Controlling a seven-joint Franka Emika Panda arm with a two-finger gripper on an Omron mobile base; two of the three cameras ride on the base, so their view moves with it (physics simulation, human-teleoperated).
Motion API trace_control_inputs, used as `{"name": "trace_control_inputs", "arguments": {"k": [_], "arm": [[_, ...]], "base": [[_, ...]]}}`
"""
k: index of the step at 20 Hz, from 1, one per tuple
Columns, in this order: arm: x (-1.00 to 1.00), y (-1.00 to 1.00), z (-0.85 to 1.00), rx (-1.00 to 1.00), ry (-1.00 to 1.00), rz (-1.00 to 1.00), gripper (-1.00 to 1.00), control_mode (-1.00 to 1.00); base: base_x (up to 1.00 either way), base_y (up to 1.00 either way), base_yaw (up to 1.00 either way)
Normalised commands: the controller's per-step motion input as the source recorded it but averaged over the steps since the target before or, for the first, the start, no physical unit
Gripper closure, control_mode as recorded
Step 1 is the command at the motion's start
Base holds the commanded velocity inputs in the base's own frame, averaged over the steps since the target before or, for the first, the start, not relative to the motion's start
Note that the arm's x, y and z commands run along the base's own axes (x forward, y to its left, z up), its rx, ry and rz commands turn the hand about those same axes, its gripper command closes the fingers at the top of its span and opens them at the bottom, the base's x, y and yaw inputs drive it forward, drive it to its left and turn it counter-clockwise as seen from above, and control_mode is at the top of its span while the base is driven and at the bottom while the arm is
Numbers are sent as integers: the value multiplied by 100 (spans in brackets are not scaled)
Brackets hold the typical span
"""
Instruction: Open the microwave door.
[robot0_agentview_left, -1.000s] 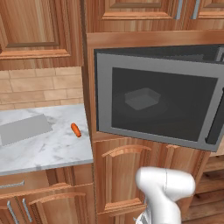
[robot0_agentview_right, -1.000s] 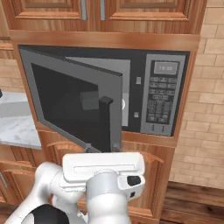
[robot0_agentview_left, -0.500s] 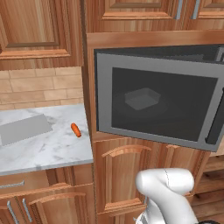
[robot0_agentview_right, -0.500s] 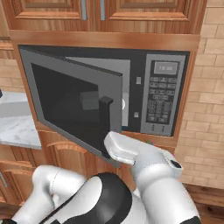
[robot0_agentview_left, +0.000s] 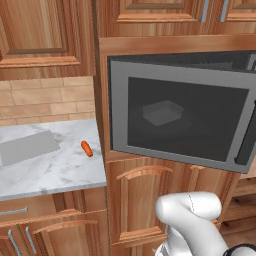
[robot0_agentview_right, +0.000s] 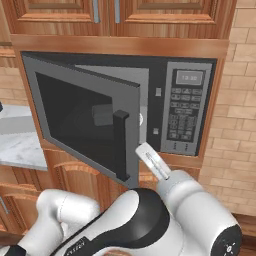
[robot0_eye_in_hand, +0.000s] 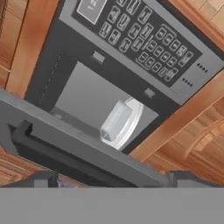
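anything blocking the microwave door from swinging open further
Nothing visible does. The microwave door already stands partly open, hinged on its left, and the space in front of it is free. The arm sits below and to the right of the handle, not in the door's sweep.

The microwave door (robot0_agentview_right: 85, 120) stands partly open, swung out on its left hinge from the microwave (robot0_agentview_right: 150, 105). It is a grey panel with a dark tinted window and a vertical black bar handle (robot0_agentview_right: 120, 145) on its free right edge. The microwave is a wide grey box built into wooden cabinetry, its dark keypad panel (robot0_agentview_right: 185, 107) at right.
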Motion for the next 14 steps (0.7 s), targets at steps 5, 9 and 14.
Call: {"name": "trace_control_inputs", "arguments": {"k": [5, 9, 14], "arm": [[41, 8, -14, 38, 11, -7, -100, -100], [63, 0, 0, 25, 21, 0, -100, -100], [80, -1, 0, 22, 19, 3, -100, -100]], "base": [[0, 0, 0], [0, 0, 0], [0, 0, 0]]}}
